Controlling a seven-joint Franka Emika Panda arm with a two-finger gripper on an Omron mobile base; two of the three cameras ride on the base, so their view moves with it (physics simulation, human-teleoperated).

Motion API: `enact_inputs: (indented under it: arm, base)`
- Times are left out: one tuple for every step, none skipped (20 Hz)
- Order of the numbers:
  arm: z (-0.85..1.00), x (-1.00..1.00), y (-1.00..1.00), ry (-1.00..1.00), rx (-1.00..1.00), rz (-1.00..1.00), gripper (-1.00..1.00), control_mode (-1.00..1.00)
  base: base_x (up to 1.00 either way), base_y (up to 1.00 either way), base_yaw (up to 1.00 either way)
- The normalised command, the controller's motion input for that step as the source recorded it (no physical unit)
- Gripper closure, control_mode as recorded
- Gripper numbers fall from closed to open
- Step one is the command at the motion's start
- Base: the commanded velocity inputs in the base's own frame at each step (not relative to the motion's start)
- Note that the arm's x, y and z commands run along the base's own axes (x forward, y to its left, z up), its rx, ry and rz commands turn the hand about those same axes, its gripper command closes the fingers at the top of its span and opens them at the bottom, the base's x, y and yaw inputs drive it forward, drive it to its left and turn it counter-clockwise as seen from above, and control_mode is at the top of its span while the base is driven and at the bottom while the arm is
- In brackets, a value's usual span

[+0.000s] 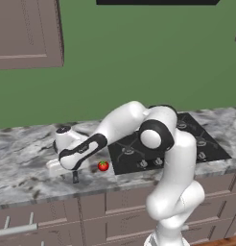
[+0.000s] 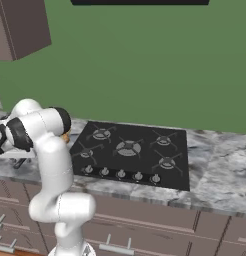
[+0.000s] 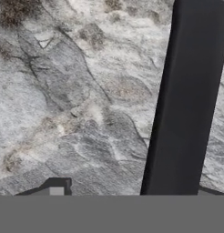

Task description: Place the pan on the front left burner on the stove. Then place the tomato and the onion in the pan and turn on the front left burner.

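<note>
So the arm was bent way over to the left of the stove (image 1: 187, 139), with the gripper (image 1: 75, 177) down low over the marble counter (image 1: 24, 158), pretty much at the front edge. From the left base camera one dark fingertip poked down right at the countertop, and the tomato (image 1: 103, 166) sat just beside the hand on its right, between the hand and the left edge of the cooktop, not touching either as far as I could see.

The hand camera was looking straight at the counter from close up, and a long straight dark bar ran up through the right half of it. That looked like the pan handle (image 3: 189, 100), lying flat on the marble. One fingertip (image 3: 57, 185) showed to the left of it and a sliver of the other sat on the far right, so the handle was between the fingers. The left finger was clearly off the handle, with bare counter in the gap. So the fingers were spread around the handle, not clamped on it.

The pan's bowl was hidden behind the arm in both base views. In the right base view the front left burner (image 2: 86, 152) had only its bare grate. A bit of yellow-brown peeked out behind the arm's elbow there, probably the onion (image 2: 67, 136), too hidden to be sure.
</note>
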Motion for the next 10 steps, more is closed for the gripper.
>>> enact_inputs:
  arm:
    - [-0.32,-0.04,-0.02,0.0,0.0,0.0,1.0,-1.0]
    - [-0.31,-0.04,-0.04,0.0,0.0,0.0,1.0,-1.0]
    - [-0.3,-0.06,-0.04,0.0,0.0,0.0,1.0,-1.0]
    - [-0.29,-0.06,-0.04,0.0,0.0,0.0,1.0,-1.0]
    - [-0.29,-0.07,-0.04,0.0,0.0,0.0,1.0,-1.0]
    - [-0.31,-0.07,-0.05,0.0,0.0,0.0,1.0,-1.0]
    - [-0.3,-0.09,-0.09,0.0,0.0,0.0,1.0,-1.0]
    - [-0.29,-0.09,-0.1,0.0,0.0,0.0,1.0,-1.0]
    - [-0.26,-0.11,-0.11,0.0,0.0,0.0,1.0,-1.0]
    - [-0.24,-0.11,-0.11,0.0,0.0,0.0,1.0,-1.0]
  base:
    - [0.0,0.0,0.0]
    - [0.0,0.0,0.0]
    - [0.0,0.0,0.0]
    - [0.0,0.0,0.0]
    - [0.0,0.0,0.0]
    - [0.0,0.0,0.0]
    - [0.0,0.0,0.0]
    - [0.0,0.0,0.0]
    - [0.0,0.0,0.0]
    - [0.0,0.0,0.0]
